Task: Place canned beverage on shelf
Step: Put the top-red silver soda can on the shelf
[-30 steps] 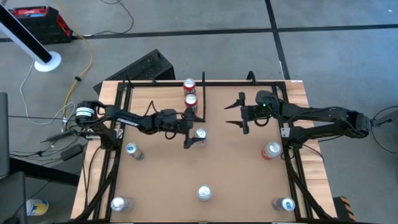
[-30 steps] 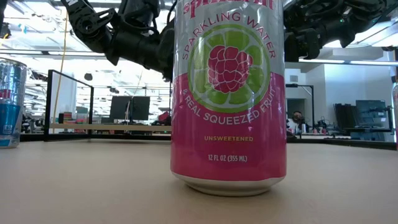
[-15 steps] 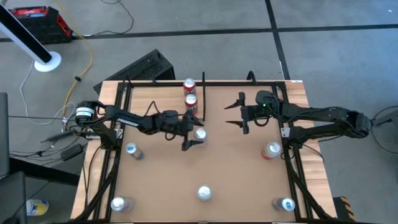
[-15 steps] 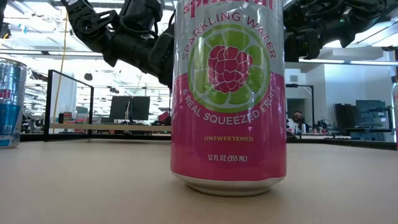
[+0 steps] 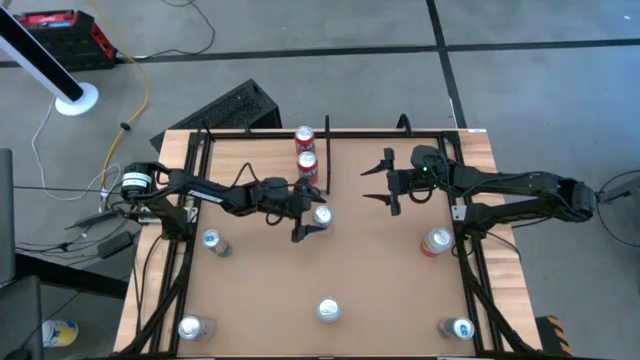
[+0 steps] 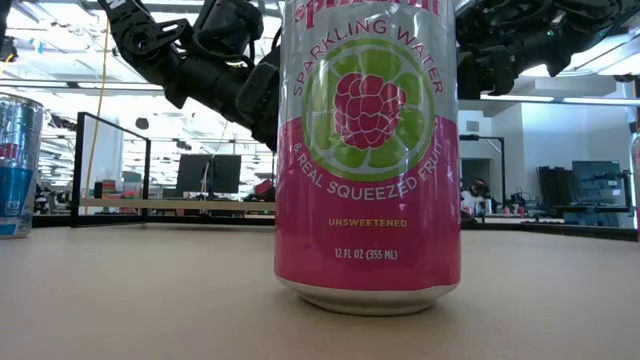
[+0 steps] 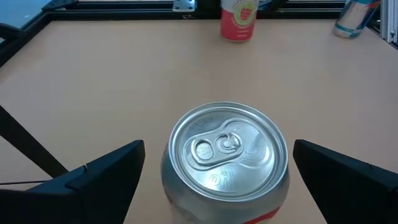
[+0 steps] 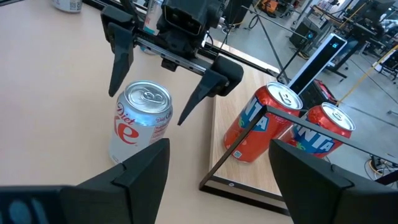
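The left gripper point(image 5: 312, 218), fingers spread wide, straddles a silver can point(image 5: 322, 214) beside the shelf point(image 8: 239, 169). The right gripper point(image 5: 385, 181), also open, hovers near the shelf, which holds two red cans point(image 8: 287, 127).

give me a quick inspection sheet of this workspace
Surface: smooth brown tabletop, black rails around it.
Job's things: pale wood shelf holds two orange cans; upright silver-and-red can on the tabletop beside it.
Clutter: pink sparkling water can; other cans stand scattered.
Grippers: left gripper open, fingers either side of the silver-and-red can, not touching; right gripper open, over bare tabletop.
Cables: yellow cable and others on the floor.
Surroundings: white stand base, red case.
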Robot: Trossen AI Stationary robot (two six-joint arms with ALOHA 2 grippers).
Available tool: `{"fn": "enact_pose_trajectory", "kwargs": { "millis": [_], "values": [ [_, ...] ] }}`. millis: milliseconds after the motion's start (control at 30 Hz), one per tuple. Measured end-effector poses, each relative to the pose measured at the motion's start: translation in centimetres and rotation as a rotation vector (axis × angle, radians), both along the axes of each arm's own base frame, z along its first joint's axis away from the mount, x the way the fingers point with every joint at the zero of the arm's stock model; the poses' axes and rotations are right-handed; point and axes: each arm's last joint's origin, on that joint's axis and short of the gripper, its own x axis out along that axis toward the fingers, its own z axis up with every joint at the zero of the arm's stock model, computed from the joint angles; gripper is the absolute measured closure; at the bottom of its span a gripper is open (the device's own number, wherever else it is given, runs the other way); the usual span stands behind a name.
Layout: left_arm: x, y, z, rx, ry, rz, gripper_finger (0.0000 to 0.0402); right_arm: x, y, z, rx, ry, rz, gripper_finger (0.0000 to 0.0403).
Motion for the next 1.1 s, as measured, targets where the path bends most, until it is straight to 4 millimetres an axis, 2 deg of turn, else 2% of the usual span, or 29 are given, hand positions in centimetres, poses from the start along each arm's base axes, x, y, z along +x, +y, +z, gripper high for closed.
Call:
{"fn": "enact_pose_trajectory", "kwargs": {
  "millis": [267,400,633,767,967,1100],
  "values": [
    [0.0,0.1,-0.1,0.009,0.008,0.028,0.0024,0.0,0.0,0.0,0.000,0.000,0.000,0.0106],
    [0.0,0.1,-0.1,0.008,0.014,0.027,0.0052,0.0,0.0,0.0,-0.001,0.000,0.000,0.0106],
    [0.0,0.1,-0.1,0.024,0.010,0.023,0.0132,0.0,0.0,0.0,0.000,0.000,0.000,0.0106],
    [-0.1,0.0,0.3,0.015,0.000,-0.005,0.0132,0.0,0.0,0.0,-0.001,0.001,0.000,0.0106],
    [-1.2,-0.3,3.1,0.006,-0.070,-0.059,0.0132,0.0,0.0,-0.1,0.001,0.007,0.000,0.0106],
    [-2.9,-0.5,5.1,0.017,-0.046,-0.055,0.0128,0.0,0.0,-0.1,0.001,0.007,0.000,0.0106]
  ]
}}
